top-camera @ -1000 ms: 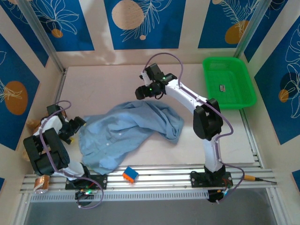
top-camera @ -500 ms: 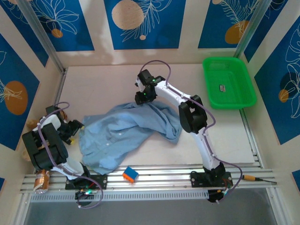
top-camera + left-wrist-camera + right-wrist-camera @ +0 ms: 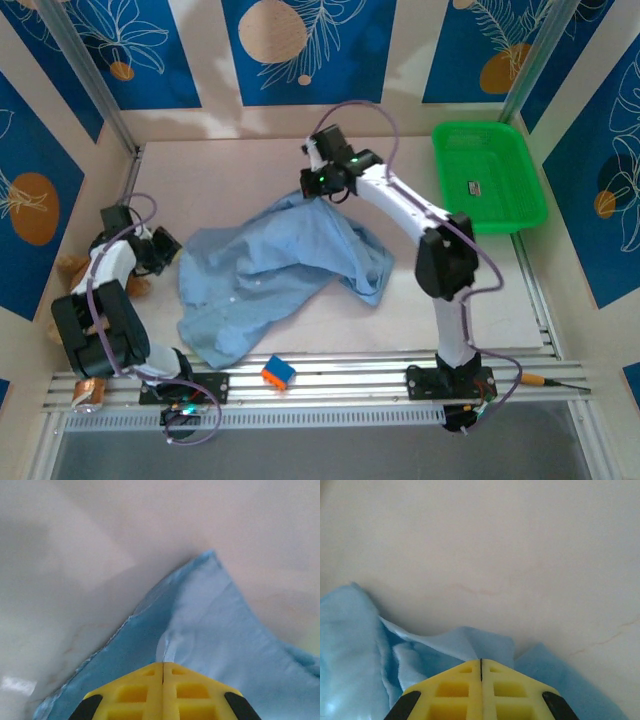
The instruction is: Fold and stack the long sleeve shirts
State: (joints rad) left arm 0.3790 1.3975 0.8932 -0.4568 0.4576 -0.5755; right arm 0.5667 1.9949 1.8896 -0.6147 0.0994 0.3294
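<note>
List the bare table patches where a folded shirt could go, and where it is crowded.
Free: the far-left table between back wall and shirt; the near-right stretch between right arm, green basket and rail. Crowded: the left edge, by the left gripper.

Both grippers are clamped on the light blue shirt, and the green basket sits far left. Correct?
No: the green basket sits far right, as the top external view shows. The left gripper and right gripper do clamp the shirt.
</note>
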